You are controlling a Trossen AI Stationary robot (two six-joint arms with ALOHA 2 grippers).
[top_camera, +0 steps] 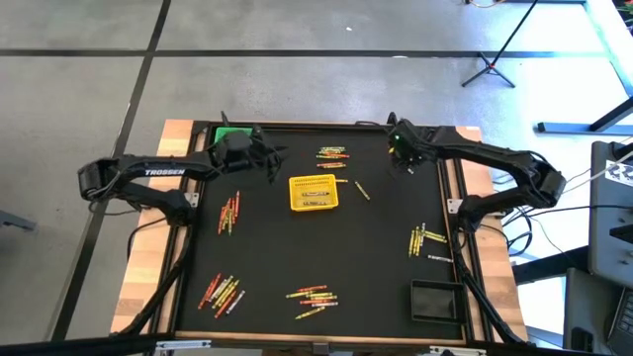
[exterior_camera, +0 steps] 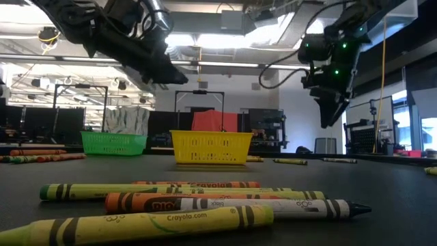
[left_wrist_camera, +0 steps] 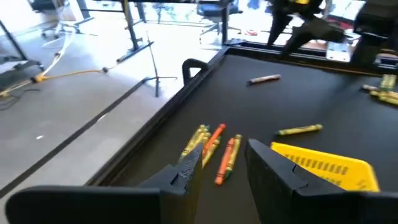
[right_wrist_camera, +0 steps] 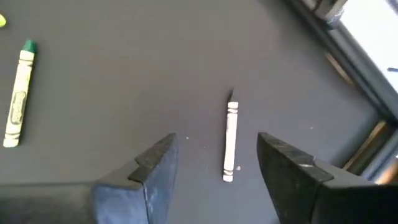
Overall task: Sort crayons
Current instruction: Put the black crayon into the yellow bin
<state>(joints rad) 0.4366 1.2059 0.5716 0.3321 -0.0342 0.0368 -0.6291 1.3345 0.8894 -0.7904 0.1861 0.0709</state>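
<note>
**A:** Listing stock: the crayons, thin paper-wrapped wax sticks in red, orange, yellow and green, lie in loose clusters across the black table. Where's the rest?

**B:** One cluster near the front left, one front centre, one at the right side, one behind the yellow mesh basket. A single pale crayon lies alone on the mat, directly between the fingers of the right gripper, which hangs above it, spread wide and holding nothing.

**A:** Handling notes?

**B:** Judged light and stiff but brittle; the wax would snap under a hard squeeze. The round body will likely roll, and the paper sleeve is smooth. Best hold: mid-length, fingers closing across the stick, not along it. It already lies end-on between the fingers, which suits that.

**A:** Left gripper?

**B:** Left gripper: raised over the back left of the table near the green mesh basket, parted, empty. Several orange and yellow crayons lie ahead of it.

**A:** Other containers?

**B:** A black mesh basket at the front right.
</note>
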